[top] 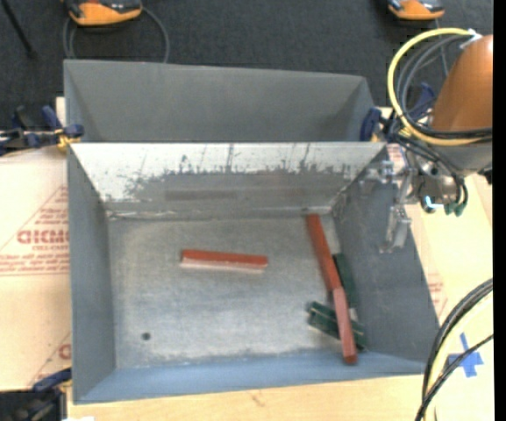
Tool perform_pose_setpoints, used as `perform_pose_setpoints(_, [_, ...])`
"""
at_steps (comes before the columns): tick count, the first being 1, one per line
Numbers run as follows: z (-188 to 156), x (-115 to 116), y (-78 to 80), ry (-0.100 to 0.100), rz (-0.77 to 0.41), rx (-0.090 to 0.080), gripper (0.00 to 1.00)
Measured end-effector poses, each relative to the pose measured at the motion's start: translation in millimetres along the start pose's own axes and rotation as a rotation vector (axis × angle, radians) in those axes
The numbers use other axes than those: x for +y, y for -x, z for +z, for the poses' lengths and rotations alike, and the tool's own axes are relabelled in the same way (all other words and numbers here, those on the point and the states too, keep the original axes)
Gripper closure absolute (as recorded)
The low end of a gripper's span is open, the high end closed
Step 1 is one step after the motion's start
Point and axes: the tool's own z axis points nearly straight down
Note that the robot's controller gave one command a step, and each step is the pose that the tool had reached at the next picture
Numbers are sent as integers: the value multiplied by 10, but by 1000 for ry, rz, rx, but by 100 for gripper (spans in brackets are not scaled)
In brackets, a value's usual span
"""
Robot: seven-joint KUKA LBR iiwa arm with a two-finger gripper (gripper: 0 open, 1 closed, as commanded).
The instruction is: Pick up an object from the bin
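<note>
My gripper (399,233) hangs over the bin's sloping right wall, above the floor, with nothing seen in it. Nearest to it, a long thin red stick (326,266) lies along the right side of the floor, running from the back corner toward the front. Under the stick's near end lies a dark green flat piece (324,317), part of it showing along the stick's right side. A shorter red bar (224,260) with a pale lower edge lies crosswise in the middle of the floor, well left of the gripper.
A small dark speck (146,337) sits on the floor at the front left. The arm, with an orange cover and looped cables, stands outside the bin's right rim.
</note>
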Motion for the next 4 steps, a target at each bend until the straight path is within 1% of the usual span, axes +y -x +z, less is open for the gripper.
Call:
perform_pose_setpoints(1, [919,440,-237,2,-182,0,0])
perform_pose_setpoints(2, [1517,800,187,-3,-366,-12,0])
perform_pose_setpoints(3, [1466,1336,419,-1,-499,-10,0])
perform_pose_setpoints(4, [1511,2130,-9,5,-547,-6,0])
